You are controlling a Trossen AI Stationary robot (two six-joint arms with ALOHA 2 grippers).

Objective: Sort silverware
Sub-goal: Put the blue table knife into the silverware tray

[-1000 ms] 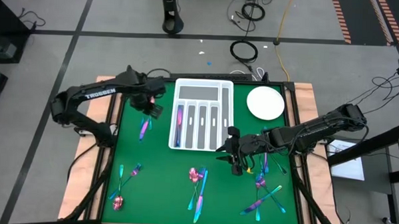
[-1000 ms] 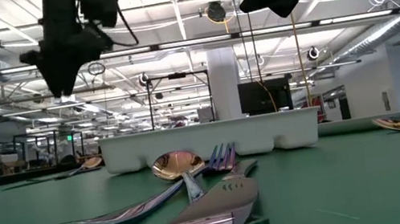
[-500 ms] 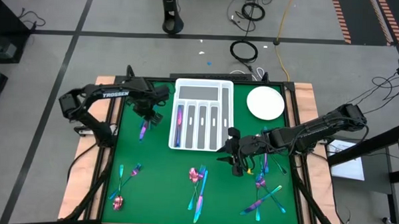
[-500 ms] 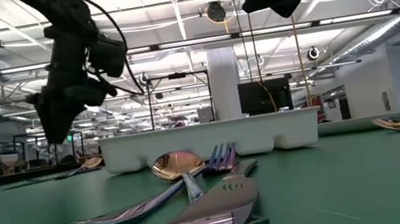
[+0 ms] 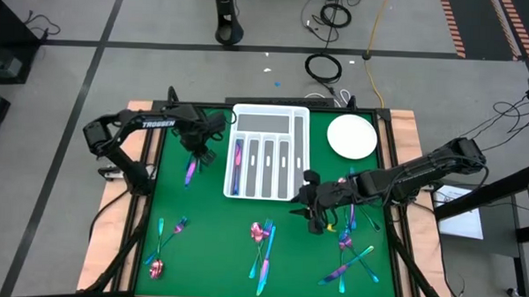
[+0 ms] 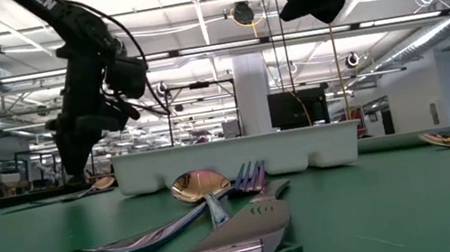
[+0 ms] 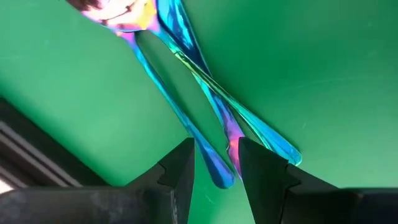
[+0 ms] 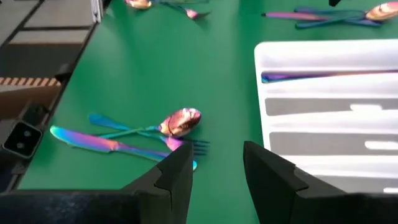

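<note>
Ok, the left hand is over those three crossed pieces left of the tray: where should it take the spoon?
Probably at the handle's free end. The spoon lies flat on the green mat, crossed with two other pieces nearer the bowl. The left hand, open, has the handle end outside its right finger, so shift over it and come straight down, fingers across the slim handle.

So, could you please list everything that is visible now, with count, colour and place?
Tray: one, white, compartmented, far centre of the table; one iridescent piece lies in its left slot.
Plate: one, white, round, right of the tray.
Silverware: iridescent pink-blue; three crossed pieces left of the tray; cluster front left; cluster front centre; cluster front right.
Table: one, green surface.
Left gripper: dark, open, low over the three crossed pieces.
Right gripper: dark, open, raised beside the tray's near right corner.
</note>
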